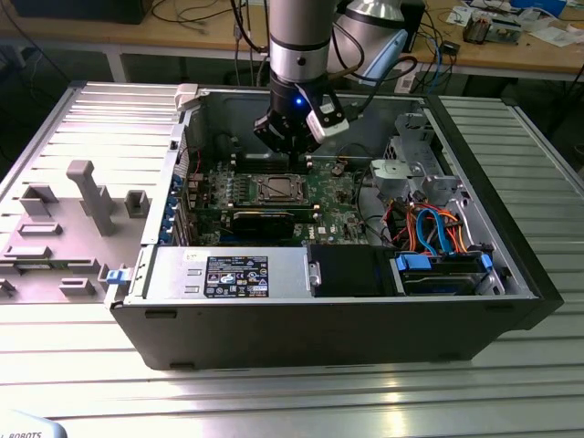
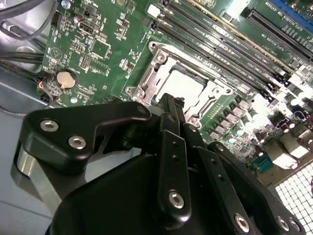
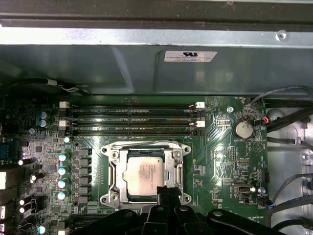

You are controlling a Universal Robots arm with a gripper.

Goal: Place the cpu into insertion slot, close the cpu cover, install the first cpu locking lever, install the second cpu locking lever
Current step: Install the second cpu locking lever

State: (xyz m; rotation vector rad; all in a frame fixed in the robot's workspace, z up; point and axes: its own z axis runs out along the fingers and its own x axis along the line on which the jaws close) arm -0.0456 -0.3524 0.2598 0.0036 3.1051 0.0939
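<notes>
The cpu [image 3: 143, 175] sits in the insertion slot [image 3: 110, 177] under the closed cpu cover [image 3: 172, 166] — gripper [image 3: 165, 192], seemingly pressed together, hovers at the socket's edge, probably for a lever.

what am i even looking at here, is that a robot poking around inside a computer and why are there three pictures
Yes. A single robot arm reaches down into an open computer case lying on a metal table. The exterior view comes from a camera off the arm; both wrist views come from cameras riding near its wrist, looking past the black gripper at the green motherboard. In the middle sits the insertion slot, with the silver cpu already lying in it and the cpu cover framing it. The gripper tip is at the socket's edge; it holds nothing. A grey parts fixture lies beside the case.
</notes>
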